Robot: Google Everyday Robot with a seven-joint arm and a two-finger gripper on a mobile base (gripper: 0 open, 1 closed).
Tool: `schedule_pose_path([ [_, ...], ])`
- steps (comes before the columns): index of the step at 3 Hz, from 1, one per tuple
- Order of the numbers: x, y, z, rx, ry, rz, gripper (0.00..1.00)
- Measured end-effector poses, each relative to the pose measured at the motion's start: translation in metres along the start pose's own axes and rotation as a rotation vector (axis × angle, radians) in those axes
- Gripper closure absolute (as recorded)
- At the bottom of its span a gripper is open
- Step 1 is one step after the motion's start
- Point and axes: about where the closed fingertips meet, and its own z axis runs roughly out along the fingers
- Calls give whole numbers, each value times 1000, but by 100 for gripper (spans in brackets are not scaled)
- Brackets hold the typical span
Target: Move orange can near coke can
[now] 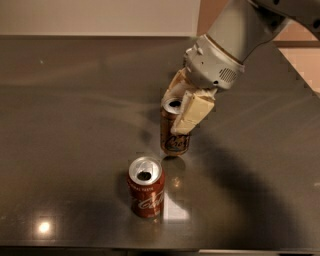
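Cream-fingered claw (180, 107) clasping the orange can (175, 142) around its upper part, can being held upright over mid-bench, coke can (146, 192) standing nearer the camera, close but not touching, dark bench (65, 125) reflecting light

A single camera looks down at a steep slant on the dark table (60, 125), facing from its near edge at the bottom of the frame toward the pale wall (100, 15) along the top. It is close enough that the tabletop fills nearly the whole frame. The gripper (177, 117) sits just right of centre, clasping the orange can (175, 142), its arm (235, 35) entering from the upper right. The coke can (146, 192) stands below centre.
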Motion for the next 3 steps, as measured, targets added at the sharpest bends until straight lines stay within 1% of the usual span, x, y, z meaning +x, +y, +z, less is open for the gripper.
schedule_pose_path([
  [1, 0, 29, 1, -27, -18, -81, 100],
  [2, 6, 51, 2, -38, -32, -146, 100],
  [3, 13, 66, 6, -52, -38, -190, 100],
])
